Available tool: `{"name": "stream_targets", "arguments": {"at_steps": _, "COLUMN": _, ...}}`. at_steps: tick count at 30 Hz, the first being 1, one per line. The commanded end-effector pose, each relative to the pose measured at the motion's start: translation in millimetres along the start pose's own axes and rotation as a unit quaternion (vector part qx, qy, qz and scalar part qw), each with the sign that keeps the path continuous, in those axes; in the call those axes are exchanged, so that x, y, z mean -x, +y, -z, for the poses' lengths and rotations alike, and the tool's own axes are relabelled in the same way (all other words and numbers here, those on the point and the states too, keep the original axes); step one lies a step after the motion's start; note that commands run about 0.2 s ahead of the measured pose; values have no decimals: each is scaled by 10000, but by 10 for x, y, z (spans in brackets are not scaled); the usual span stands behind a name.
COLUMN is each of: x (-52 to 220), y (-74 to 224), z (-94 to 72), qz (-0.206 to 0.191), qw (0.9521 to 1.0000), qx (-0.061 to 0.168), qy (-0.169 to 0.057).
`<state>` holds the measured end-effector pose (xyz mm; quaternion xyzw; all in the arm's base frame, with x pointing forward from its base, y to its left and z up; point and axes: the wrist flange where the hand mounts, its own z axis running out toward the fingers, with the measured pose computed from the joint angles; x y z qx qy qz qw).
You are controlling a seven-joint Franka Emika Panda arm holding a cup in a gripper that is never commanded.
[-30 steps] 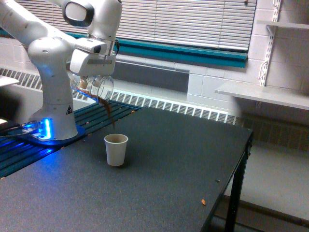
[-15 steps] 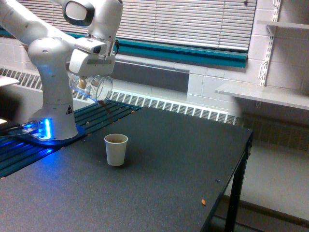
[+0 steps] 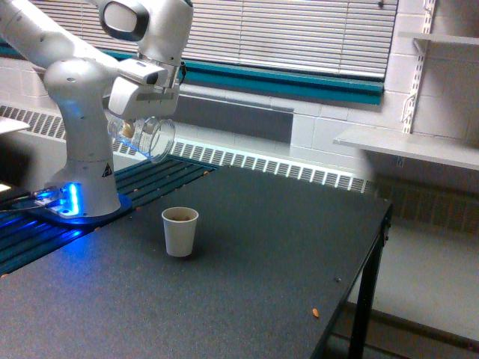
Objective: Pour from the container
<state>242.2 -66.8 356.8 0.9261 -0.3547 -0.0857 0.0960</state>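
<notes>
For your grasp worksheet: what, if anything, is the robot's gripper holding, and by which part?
The gripper holds the clear container, tipped on its side above the paper cup. It grips the closed base end; the exact contact is hidden.

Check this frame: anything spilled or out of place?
One small brown bit lies on the table near its front edge at the exterior view's right, far from the paper cup. The tilted clear container shows no stream.

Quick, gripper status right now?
Gripper: closed on the clear, see-through cylindrical container, tilted above the white paper cup.
</notes>
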Motion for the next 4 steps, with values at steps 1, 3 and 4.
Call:
{"name": "stream_targets", "arguments": {"at_steps": 1, "x": 52, "y": -51, "z": -101, "qz": 99, "qw": 9999, "qx": -63, "qy": -94}}
{"name": "stream_targets", "arguments": {"at_steps": 3, "x": 53, "y": -49, "z": -107, "qz": 96, "qw": 9999, "qx": -70, "qy": -92}}
{"name": "stream_targets", "arguments": {"at_steps": 4, "x": 55, "y": -48, "z": -107, "qz": 96, "qw": 9999, "qx": -70, "qy": -91}}
